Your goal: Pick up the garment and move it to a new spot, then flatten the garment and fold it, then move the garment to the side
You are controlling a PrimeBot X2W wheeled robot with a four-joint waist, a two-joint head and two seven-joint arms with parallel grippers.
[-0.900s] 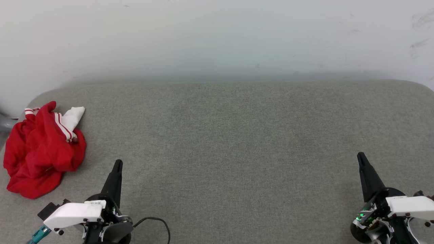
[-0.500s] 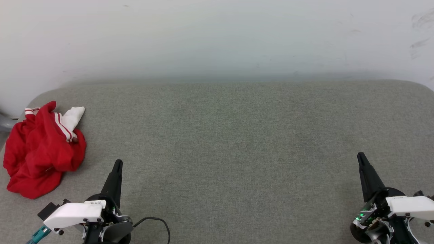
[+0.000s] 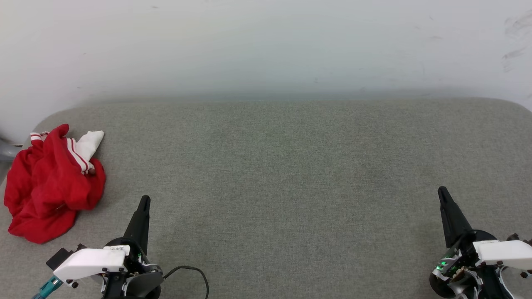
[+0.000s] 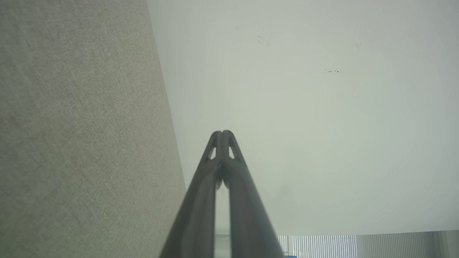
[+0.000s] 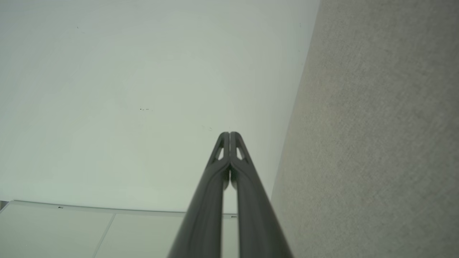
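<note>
- Comparing with the pictures just before, nothing has shifted. The garment (image 3: 50, 187) lies crumpled at the far-left edge of the surface (image 3: 291, 187), untouched, so the pick-up has not begun.
- The left end effector (image 3: 144, 201) and the right end effector (image 3: 442, 191) are both pinched fully closed, holding nothing.
- The garment hugs the left rim, near the left end effector. Broad bare room, centre and right, suits the move.
</note>
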